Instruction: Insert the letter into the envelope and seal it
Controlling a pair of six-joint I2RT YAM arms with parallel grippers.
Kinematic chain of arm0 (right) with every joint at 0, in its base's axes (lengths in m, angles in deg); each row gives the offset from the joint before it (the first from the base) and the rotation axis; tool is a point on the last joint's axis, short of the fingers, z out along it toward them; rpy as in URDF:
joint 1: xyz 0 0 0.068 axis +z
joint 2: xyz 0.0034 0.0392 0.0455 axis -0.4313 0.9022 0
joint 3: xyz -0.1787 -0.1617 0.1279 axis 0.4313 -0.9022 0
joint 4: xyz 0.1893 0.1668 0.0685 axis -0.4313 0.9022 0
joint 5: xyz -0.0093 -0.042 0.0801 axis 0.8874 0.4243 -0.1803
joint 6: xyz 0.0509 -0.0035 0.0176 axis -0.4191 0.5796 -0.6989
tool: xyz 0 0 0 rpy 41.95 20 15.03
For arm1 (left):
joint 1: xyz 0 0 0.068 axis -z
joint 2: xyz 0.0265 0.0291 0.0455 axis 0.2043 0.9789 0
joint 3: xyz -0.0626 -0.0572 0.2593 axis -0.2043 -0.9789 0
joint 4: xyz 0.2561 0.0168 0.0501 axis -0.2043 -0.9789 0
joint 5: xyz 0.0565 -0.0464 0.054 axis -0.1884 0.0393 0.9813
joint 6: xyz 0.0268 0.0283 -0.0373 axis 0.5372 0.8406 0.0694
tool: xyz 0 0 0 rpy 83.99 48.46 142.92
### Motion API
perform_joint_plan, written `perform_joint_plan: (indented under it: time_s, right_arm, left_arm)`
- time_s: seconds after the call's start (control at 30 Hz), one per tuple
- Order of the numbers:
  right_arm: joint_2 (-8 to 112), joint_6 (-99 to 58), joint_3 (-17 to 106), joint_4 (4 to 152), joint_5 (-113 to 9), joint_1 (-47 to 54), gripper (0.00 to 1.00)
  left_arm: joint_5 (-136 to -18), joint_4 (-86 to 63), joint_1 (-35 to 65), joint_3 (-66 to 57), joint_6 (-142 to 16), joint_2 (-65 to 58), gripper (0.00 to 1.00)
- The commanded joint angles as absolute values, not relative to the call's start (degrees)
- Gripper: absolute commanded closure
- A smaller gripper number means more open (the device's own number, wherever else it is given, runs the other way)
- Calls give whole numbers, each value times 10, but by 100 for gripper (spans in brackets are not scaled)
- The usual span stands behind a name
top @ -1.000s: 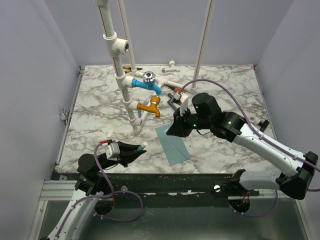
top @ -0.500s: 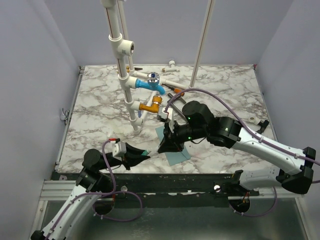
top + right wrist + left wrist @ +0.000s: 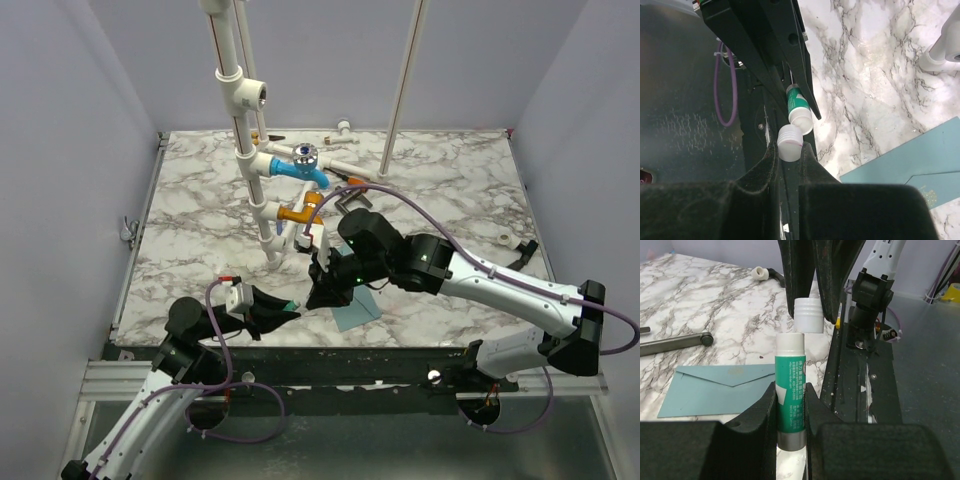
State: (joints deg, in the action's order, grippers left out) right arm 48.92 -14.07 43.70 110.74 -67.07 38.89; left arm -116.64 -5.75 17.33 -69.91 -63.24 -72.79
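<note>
The teal-blue envelope (image 3: 356, 313) lies flat near the table's front edge, flap crease showing; it also shows in the left wrist view (image 3: 715, 390) and the right wrist view (image 3: 920, 160). The tan letter is not in view. My left gripper (image 3: 284, 310) is shut on a green glue stick (image 3: 791, 385), whose white open end points at the right gripper. My right gripper (image 3: 318, 294) is shut on the white ribbed cap (image 3: 790, 143), held just off the stick's end (image 3: 801, 119). The cap (image 3: 808, 315) sits apart from the stick.
A white PVC pipe stand (image 3: 262, 200) with a blue tap (image 3: 296, 168) and an orange tap (image 3: 297, 212) rises at the table's middle back. Metal tools (image 3: 345, 192) lie behind the right arm. The black front rail (image 3: 860, 385) runs just below both grippers.
My right arm has swung left and down from over the envelope to meet my left gripper. My left gripper has shifted slightly right and down with the glue stick.
</note>
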Motion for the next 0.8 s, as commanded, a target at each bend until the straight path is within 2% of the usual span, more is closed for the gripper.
perform_joint_plan:
  time_s: [0.0,0.23,0.77]
  right_arm:
    - [479,-128,448,1099,-668,392,99]
    - [457,-138,436,1101,-601,392,99]
    - [497,-136,444,1079,-651,393,99]
  left_arm:
    - [-1172,-49,176,-692,-630,-725,100]
    - [-1171,-47,176,-693,-631,-724,100]
    - [-1168,-46,177,-693,-630,-728,100]
